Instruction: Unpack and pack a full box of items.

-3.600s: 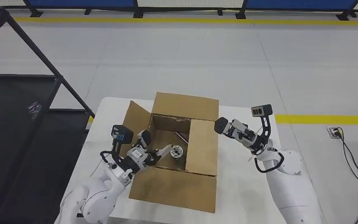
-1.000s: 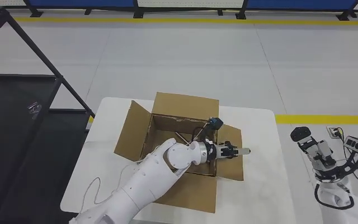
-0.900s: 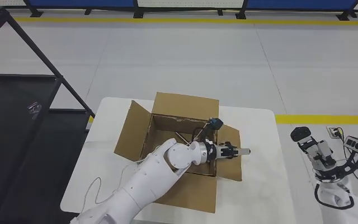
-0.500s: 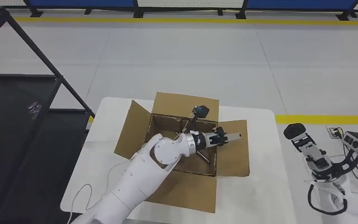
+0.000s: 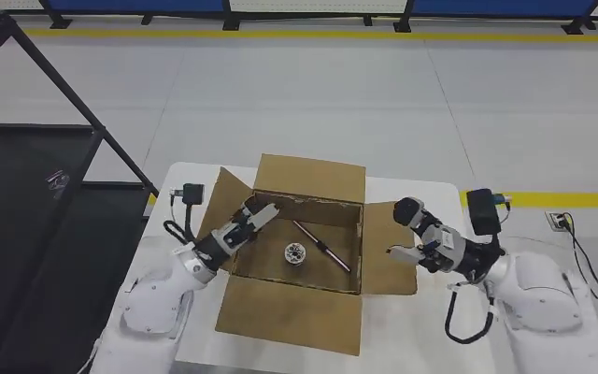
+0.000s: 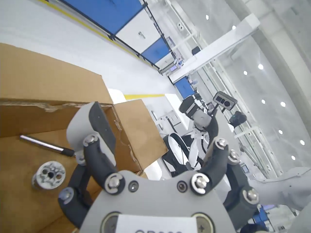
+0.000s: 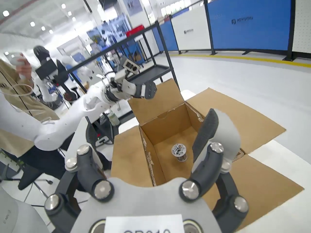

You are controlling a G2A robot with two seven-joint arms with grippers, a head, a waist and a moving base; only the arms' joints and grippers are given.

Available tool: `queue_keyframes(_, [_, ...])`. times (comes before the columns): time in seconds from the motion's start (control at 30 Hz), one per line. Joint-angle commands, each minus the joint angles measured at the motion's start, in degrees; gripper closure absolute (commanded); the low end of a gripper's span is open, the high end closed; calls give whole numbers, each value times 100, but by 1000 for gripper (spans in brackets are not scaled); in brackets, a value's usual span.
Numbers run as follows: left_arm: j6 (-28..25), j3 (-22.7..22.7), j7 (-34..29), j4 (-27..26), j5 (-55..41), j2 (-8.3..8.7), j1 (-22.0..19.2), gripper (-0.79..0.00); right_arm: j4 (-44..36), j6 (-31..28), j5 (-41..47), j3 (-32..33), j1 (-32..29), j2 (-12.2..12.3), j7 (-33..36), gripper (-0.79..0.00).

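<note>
Corrugated cardboard box (image 5: 290, 313), flaps splayed, on the white counter (image 5: 406, 327), holds a round holed metal hub (image 5: 296, 251) and slim rod (image 5: 322, 245). Left tool (image 5: 253, 218) at its 9 o'clock, right tool (image 5: 411, 248) at 3, both spread apart.

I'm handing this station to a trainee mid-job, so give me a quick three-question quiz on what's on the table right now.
1. True or false: the box has all its flaps shut.
2. How many items lie inside it: A one, B two, C four?
3. Which lies nearer the right flap, the thin rod or the round metal spool?
Key: 1 false; 2 B; 3 the rod.
</note>
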Motion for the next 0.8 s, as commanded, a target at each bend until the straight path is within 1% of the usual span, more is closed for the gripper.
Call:
queue_keyframes(0.0, [-109, -421, 50, -206, -115, 42, 428, -785, -61, 305, -471, -398, 248, -20, 92, -785])
queue_keyframes(0.07, [-217, -792, 110, -350, -298, 78, 793, -785, -52, 480, -615, -741, 447, -44, 151, -785])
queue_keyframes(0.17, [-394, -1246, 76, -509, -478, 125, 1244, -785, -52, 480, -615, -741, 447, -44, 151, -785])
queue_keyframes(0.57, [-394, -1246, 76, -509, -478, 125, 1244, -785, -109, 488, -687, -811, 450, -47, 160, -785])
queue_keyframes(0.63, [-371, -1241, 141, -529, -467, 126, 1260, -785, -195, 622, -994, -1202, 630, -70, 311, -785])
queue_keyframes(0.77, [-276, -1460, 351, -483, -819, 143, 1336, -785, 7, 1365, -1751, -2281, 1452, -187, 984, -785])
